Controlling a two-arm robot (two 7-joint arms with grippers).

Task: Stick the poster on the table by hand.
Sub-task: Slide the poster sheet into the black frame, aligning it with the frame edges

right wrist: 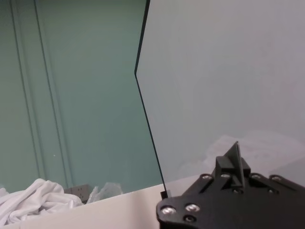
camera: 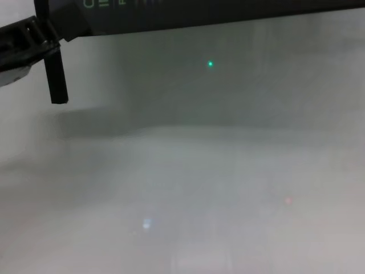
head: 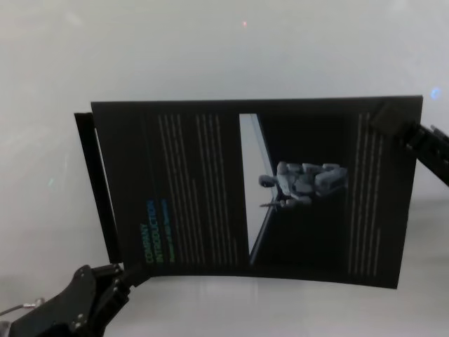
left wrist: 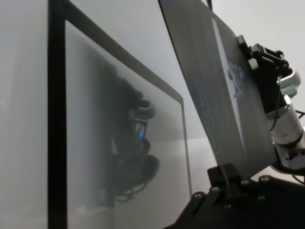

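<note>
The poster (head: 196, 189) is a large black sheet with a teal heading, held up over the pale table (head: 210, 49). My left gripper (head: 123, 270) is shut on its near left corner. My right gripper (head: 386, 116) is shut on its far right corner. In the left wrist view the poster (left wrist: 214, 95) shows almost edge-on, rising tilted from my left gripper (left wrist: 228, 179) to my right gripper (left wrist: 250, 52). In the chest view the poster's lower edge (camera: 228, 8) runs along the top, with my left gripper (camera: 34, 40) at its left end.
A narrow black strip shows just behind the poster's left edge in the head view (camera: 56, 80). The table's shiny surface, marked with a black outline, is close to my left wrist. White cloth (right wrist: 33, 195) lies far off.
</note>
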